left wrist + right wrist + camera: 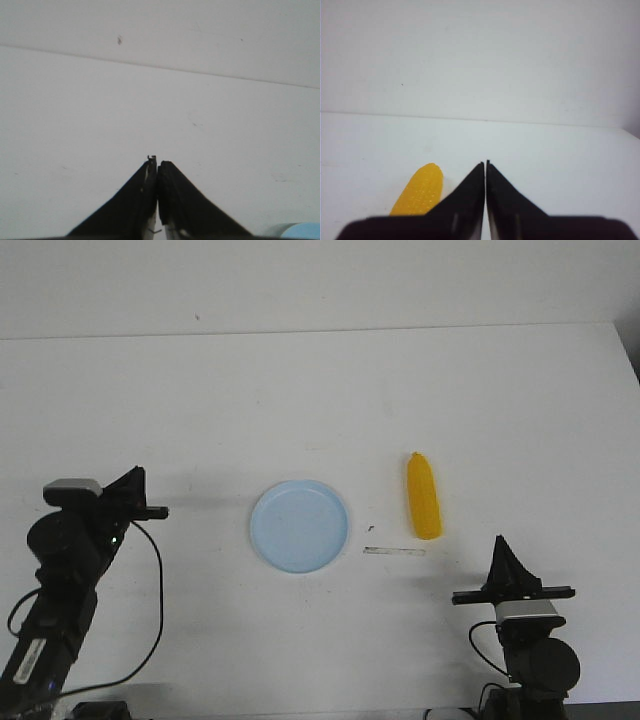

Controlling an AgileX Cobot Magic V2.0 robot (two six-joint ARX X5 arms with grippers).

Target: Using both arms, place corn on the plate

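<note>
The yellow corn (423,496) lies on the white table, right of the pale blue plate (299,525), about a hand's width apart from it. The corn also shows in the right wrist view (420,192), beside the fingers. A sliver of the plate shows in the left wrist view (301,230). My left gripper (138,478) is shut and empty, well left of the plate. My right gripper (499,543) is shut and empty, near the table's front, to the right of the corn. In the wrist views both grippers, left (157,161) and right (485,162), have their tips pressed together.
A thin pale strip (394,551) lies on the table just in front of the corn, with a small dark speck (371,528) near it. The table's far edge meets the wall (300,285) at the back.
</note>
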